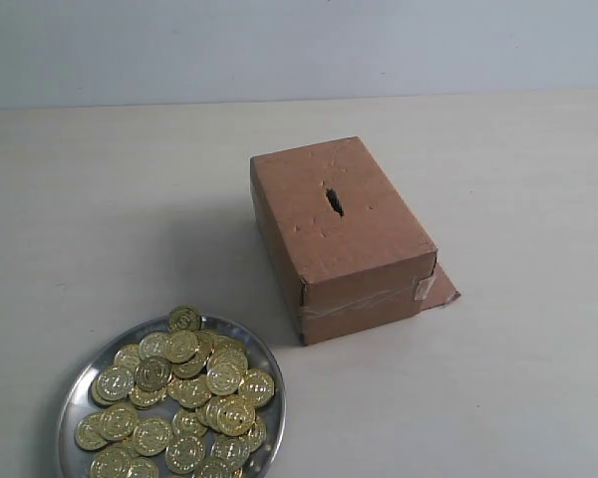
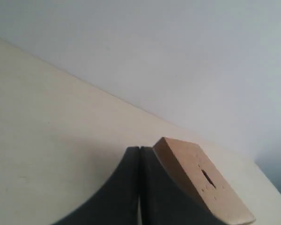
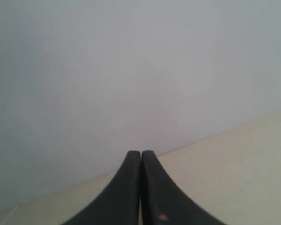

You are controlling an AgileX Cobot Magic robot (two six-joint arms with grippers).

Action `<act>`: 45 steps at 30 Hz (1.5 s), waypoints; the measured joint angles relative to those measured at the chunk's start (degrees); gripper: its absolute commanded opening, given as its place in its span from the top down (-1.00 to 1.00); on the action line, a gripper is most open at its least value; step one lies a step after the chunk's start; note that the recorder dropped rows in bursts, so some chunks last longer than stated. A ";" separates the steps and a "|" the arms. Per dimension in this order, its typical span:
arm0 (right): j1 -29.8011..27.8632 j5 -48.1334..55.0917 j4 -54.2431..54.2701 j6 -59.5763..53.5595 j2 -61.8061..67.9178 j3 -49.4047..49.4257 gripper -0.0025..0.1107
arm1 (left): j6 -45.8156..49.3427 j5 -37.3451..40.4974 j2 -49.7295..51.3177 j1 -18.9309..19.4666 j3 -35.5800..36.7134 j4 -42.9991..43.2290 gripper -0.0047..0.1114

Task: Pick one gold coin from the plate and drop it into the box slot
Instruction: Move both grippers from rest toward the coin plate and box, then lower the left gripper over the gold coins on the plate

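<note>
Finds the plate at the near left corner of the table in the exterior view, its lower edge cut off by the frame. Notes a loose heap of gold coins on it, overlapping and mostly lying flat. Notes one coin at the far rim, on the side toward the box. Locates the box right of centre, its near left corner close to the plate. Places the box slot mid-top, running roughly along the box's length, with tape and a flap at the near end.

Records left jaws closed flat together, gripping nothing, with the box beyond them in the left wrist view. Records right jaws likewise closed and empty, facing wall and table. Sees neither arm in the exterior view. Judges the pick not yet begun.

Judges the coins light, thin, rigid and slick, likely to skate on the polished metal and on one another. Recommends the rim coin, or one propped up on the heap, pinched across opposite edges rather than the faces. Warns of dragging neighbours or lifting two at once. Expects the coin to need presenting edge-on to the slot, since the ragged cardboard lips may snag it.
</note>
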 measured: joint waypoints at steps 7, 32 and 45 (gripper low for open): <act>0.00 17.04 0.16 -13.91 24.01 -18.69 0.96 | 32.10 10.61 12.50 0.00 -12.45 -10.62 0.92; 16.17 33.39 -0.30 -26.23 66.77 -37.78 0.96 | 83.82 15.74 77.00 -24.75 -37.11 1.46 0.92; 16.17 33.39 -2.50 -26.45 66.77 -37.78 0.96 | 90.49 26.21 94.16 -29.79 -52.35 21.04 0.92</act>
